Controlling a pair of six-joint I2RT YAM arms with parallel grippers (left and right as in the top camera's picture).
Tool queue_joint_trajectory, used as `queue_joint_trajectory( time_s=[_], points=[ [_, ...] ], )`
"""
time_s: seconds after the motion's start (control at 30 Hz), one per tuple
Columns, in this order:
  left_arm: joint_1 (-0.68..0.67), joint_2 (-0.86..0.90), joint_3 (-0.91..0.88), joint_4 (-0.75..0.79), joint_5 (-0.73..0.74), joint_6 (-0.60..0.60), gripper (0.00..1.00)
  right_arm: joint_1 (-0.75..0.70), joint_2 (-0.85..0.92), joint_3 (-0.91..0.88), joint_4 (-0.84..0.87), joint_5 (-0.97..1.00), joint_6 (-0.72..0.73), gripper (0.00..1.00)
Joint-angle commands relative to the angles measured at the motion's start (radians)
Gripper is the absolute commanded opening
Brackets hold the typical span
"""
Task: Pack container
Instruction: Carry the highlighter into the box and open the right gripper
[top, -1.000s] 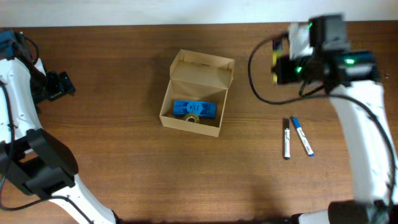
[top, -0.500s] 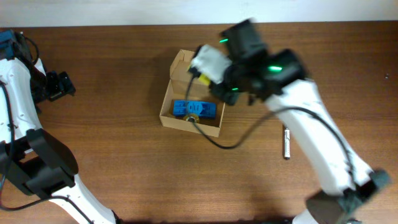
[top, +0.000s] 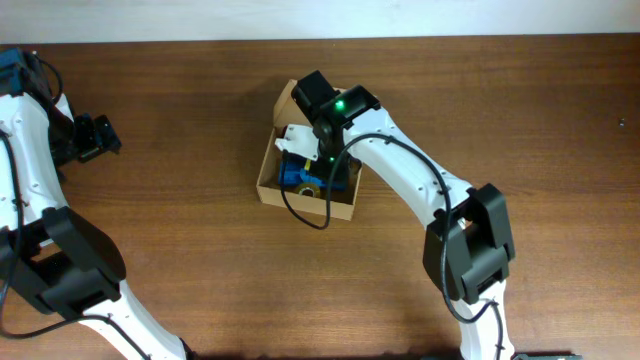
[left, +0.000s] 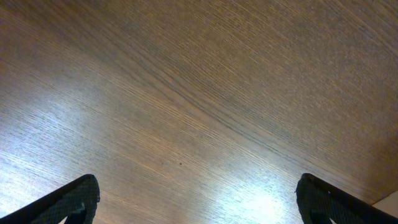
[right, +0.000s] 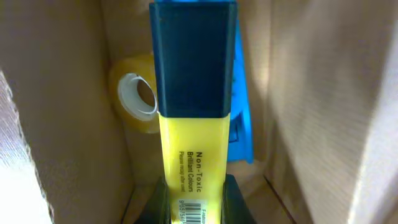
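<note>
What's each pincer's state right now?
Left pincer: open, empty, over the table.
Right pincer: shut on the yellow highlighter, inside the cardboard box.

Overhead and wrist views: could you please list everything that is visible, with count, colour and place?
cardboard box: one, tan, open, middle of the table
highlighter: one, yellow with dark cap, pointing into the box
tape roll: one, yellowish with white core, inside the box
blue item: one, blue, inside the box, kind unclear
table: one, brown wood
left end effector: one, black, open, above bare table
right end effector: one, black, shut on the highlighter, at the box opening
</note>
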Motion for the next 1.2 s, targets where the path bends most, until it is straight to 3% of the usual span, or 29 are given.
queue_joint_trajectory(
  time_s=[0.0,0.43,0.47,0.53,0.6,0.73,0.93,1.17],
  points=[
    [0.007,-0.008,-0.007,0.002,0.011,0.016,1.00,0.021,0.033,0.001,0.006,-0.036,-0.010,0.04],
    [0.007,-0.008,-0.007,0.002,0.011,0.016,1.00,0.058,0.113,0.001,0.040,-0.024,0.051,0.04],
    [0.007,-0.008,-0.007,0.002,0.011,0.016,1.00,0.058,0.113,0.001,0.043,-0.013,0.051,0.08],
    [0.007,-0.008,-0.007,0.002,0.011,0.016,1.00,0.057,0.113,0.006,0.043,0.024,0.072,0.38],
    [0.007,-0.008,-0.007,0.002,0.011,0.016,1.00,0.055,0.112,0.021,0.035,0.044,0.101,0.43],
    [0.007,-0.008,-0.007,0.002,0.011,0.016,1.00,0.053,0.090,0.078,-0.010,0.044,0.122,0.66],
    [0.007,-0.008,-0.007,0.002,0.011,0.016,1.00,0.053,-0.009,0.147,-0.054,0.134,0.166,0.52],
    [0.007,-0.008,-0.007,0.002,0.011,0.016,1.00,0.023,-0.223,0.138,-0.061,0.258,0.230,0.52]
  ],
)
